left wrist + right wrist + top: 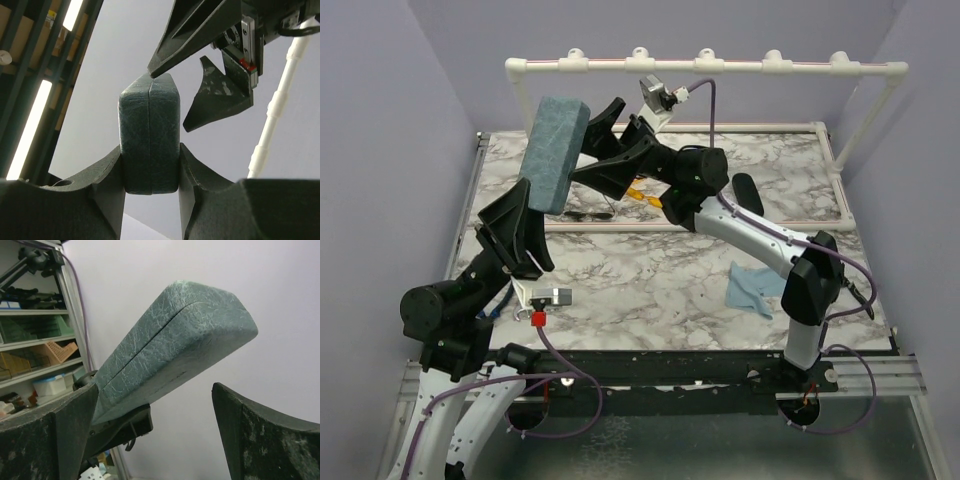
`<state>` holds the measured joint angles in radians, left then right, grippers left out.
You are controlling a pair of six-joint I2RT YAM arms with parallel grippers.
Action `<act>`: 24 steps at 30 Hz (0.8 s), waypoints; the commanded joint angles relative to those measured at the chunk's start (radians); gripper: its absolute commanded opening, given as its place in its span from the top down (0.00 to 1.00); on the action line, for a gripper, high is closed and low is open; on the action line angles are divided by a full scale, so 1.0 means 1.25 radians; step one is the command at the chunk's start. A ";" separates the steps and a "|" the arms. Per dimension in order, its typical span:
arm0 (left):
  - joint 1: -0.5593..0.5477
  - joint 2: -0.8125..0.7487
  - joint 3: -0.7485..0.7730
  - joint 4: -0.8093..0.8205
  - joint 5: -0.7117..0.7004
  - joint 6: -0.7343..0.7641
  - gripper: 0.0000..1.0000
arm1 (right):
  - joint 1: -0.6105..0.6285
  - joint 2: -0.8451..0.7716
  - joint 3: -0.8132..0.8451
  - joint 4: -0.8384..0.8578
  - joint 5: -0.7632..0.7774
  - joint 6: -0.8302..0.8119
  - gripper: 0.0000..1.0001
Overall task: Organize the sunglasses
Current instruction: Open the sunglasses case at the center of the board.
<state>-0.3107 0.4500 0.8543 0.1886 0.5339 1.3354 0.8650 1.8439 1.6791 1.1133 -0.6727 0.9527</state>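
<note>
In L claw (pixel 150 160): 1 case (pixel 555 150); tabletop (pixel 650 290): 2 sunglasses (pixel 588 213).

The raised case (pixel 555 150) and right arm (pixel 750 232) crowd above the sunglasses (pixel 588 214); near table (pixel 650 280) lies open.

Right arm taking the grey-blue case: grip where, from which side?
Probably the free upper end of the case, from the right. The left gripper clamps the lower end, and the flat parallel faces suit the fingers. The right gripper sits there, open.

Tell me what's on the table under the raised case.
Dark sunglasses and part of an orange pair show below the case; the right arm covers the rest.
</note>
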 commanded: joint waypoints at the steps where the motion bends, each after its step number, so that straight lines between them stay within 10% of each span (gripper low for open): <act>1: -0.001 -0.004 0.016 0.057 0.038 -0.043 1.00 | 0.006 0.042 0.070 0.108 -0.030 0.062 0.00; 11: -0.001 0.012 0.022 0.056 0.033 -0.158 1.00 | 0.012 0.180 0.259 0.203 -0.092 0.219 0.16; 24: 0.000 0.000 -0.008 0.057 0.054 -0.136 1.00 | 0.016 0.206 0.296 0.209 -0.068 0.228 0.00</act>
<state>-0.3107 0.4526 0.8532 0.2604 0.5797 1.1709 0.8715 2.0857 2.0075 1.3167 -0.7498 1.2148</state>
